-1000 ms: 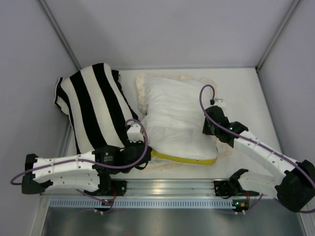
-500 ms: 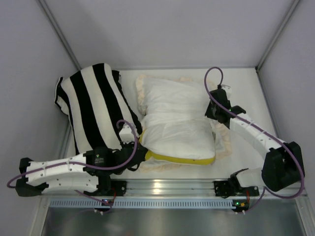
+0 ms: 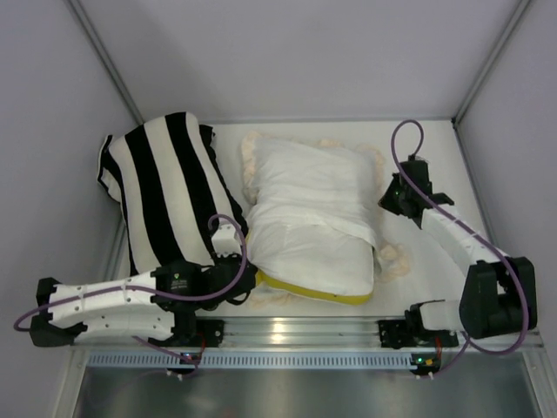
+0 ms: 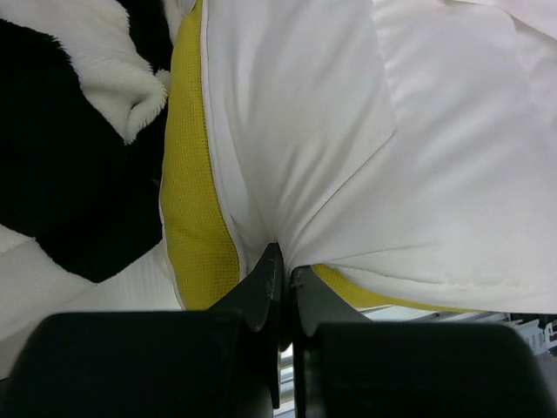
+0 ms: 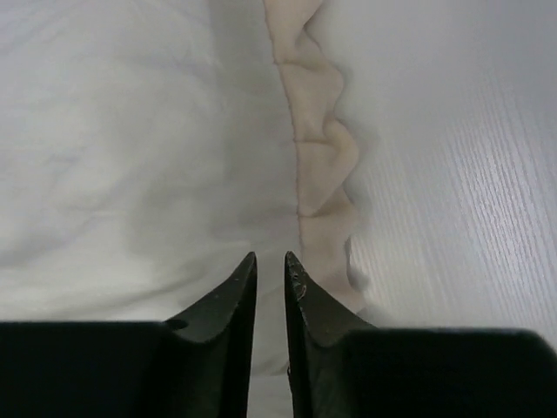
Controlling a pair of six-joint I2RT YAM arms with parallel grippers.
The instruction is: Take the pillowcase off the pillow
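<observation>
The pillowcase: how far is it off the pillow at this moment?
Partly off. Done: the near end of the pillow with its yellow band shows bare. In hand: the left gripper is shut on the pillow's white fabric beside that band; the right gripper, jaws narrowly apart, hovers by the pillowcase frill, seemingly holding nothing. Left: the pillow's far part seems covered.

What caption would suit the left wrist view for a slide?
Left gripper shut on a fold of the white pillow beside its yellow band, with the striped cushion at left.
</observation>
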